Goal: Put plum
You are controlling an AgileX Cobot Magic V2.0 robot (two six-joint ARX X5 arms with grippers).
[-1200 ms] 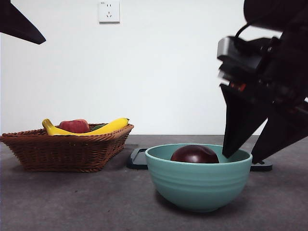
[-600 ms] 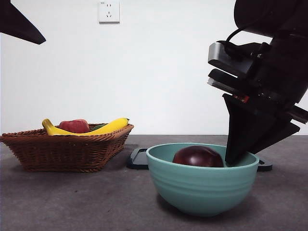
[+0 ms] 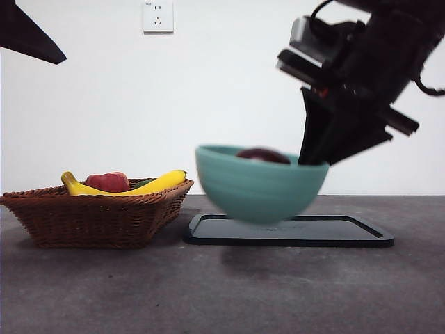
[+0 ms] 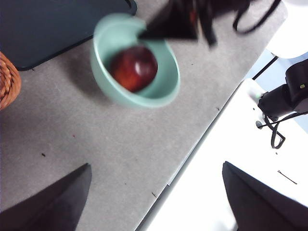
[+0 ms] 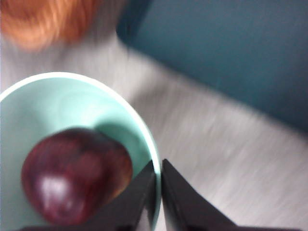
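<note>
Bowl aloft with the plum [image 3: 263,154] inside!
Right gripper [image 3: 313,158] pinches the teal bowl [image 3: 257,184] rim; left gripper [image 4: 154,197] gapes; one basket [image 3: 94,216] lower left; one tray [image 3: 288,230] behind.

place: probably a lab | cues: bare white wall [image 3: 222,97], wall socket [image 3: 158,16], grey table [image 3: 139,292], loose cables [image 4: 274,130]

The right claw [image 3: 313,158] pinches the bowl [image 3: 257,182] rim, lifting it in front of the black tray [image 3: 348,235]. Under the bowl is open room. The basket [image 3: 97,216] stands well off to the claw's far side, with bare tabletop [image 3: 208,292] nearer.
</note>
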